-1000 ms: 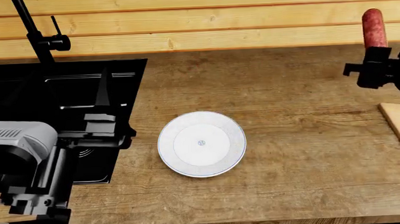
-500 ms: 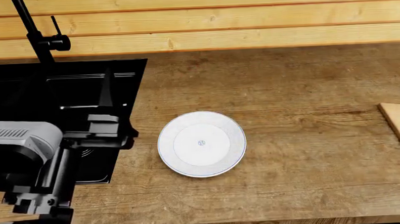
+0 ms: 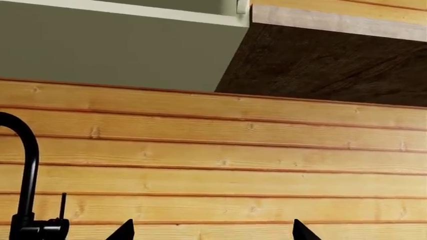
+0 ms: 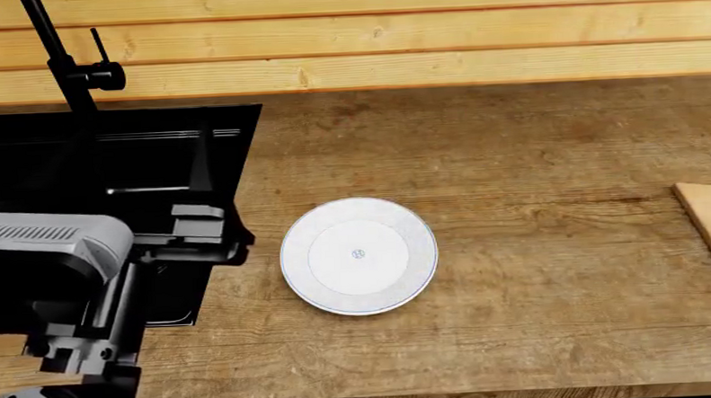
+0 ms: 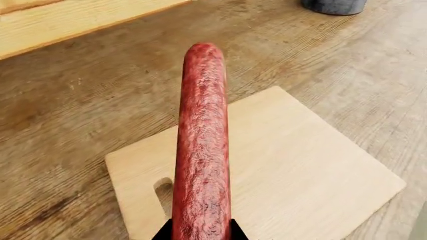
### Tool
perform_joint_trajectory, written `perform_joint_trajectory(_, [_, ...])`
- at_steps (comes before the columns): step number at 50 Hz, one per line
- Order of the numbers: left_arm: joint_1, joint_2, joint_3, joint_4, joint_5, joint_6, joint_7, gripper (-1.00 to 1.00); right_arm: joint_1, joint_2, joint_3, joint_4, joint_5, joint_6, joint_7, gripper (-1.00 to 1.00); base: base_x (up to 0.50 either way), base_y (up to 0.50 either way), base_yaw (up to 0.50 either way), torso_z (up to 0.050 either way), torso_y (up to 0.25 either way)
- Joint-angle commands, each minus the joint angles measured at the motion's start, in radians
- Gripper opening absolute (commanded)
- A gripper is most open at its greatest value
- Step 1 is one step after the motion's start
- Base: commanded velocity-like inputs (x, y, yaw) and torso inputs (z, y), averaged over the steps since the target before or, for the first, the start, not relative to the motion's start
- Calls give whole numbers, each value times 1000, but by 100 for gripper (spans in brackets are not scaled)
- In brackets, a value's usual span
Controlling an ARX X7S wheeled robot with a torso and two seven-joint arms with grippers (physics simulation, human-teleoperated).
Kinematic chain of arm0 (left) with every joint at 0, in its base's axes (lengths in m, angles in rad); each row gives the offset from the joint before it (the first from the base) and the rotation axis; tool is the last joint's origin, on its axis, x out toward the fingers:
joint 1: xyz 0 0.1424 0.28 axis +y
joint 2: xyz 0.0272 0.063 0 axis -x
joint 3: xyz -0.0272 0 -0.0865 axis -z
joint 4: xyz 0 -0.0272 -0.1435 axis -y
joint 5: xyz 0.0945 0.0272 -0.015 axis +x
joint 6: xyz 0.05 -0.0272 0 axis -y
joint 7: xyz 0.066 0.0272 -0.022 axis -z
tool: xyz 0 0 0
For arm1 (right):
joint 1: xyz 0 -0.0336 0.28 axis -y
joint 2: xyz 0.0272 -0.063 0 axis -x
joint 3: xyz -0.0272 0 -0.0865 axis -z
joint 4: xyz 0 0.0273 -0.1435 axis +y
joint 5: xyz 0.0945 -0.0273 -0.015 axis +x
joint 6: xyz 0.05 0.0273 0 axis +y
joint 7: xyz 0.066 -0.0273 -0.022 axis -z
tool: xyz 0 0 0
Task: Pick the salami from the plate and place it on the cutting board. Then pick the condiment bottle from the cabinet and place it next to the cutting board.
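The salami (image 5: pixel 201 145) is clamped in the right hand (image 5: pixel 200 231), sticking out beyond its fingertips above the cutting board (image 5: pixel 280 175) on the worktop (image 5: pixel 80 100). The left hand (image 3: pixel 210 231) is spread wide, holding nothing, facing the plank wall (image 3: pixel 220 160).

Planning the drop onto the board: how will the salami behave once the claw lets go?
The salami juts straight out from the right claw without sagging, so it is probably stiff. Its round, smooth log shape suggests that it may roll on the flat cutting board. Setting it down low and level seems safest.
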Motion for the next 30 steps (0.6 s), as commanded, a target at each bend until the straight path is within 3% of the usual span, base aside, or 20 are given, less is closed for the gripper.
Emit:
perform_joint_trajectory(1, [0, -3, 26, -19, 17, 13, 0, 100, -36, -25, -28, 91, -86, -33, -73, -100, 0, 0, 0, 0, 0])
perform_joint_trajectory(24, [0, -11, 43, -26, 17, 24, -5, 100, -90, -44, -47, 111, -90, -29, -66, -100, 0, 0, 0, 0, 0])
perform_joint_trajectory(25, [1, -11, 43, -26, 17, 24, -5, 100, -91, -42, -47, 109, -92, -30, -65, 100, 0, 0, 0, 0, 0])
perform_joint_trajectory(30, [1, -12, 47, -26, 17, 25, -6, 100, -94, -34, -42, 94, -104, -43, -81, 100, 0, 0, 0, 0, 0])
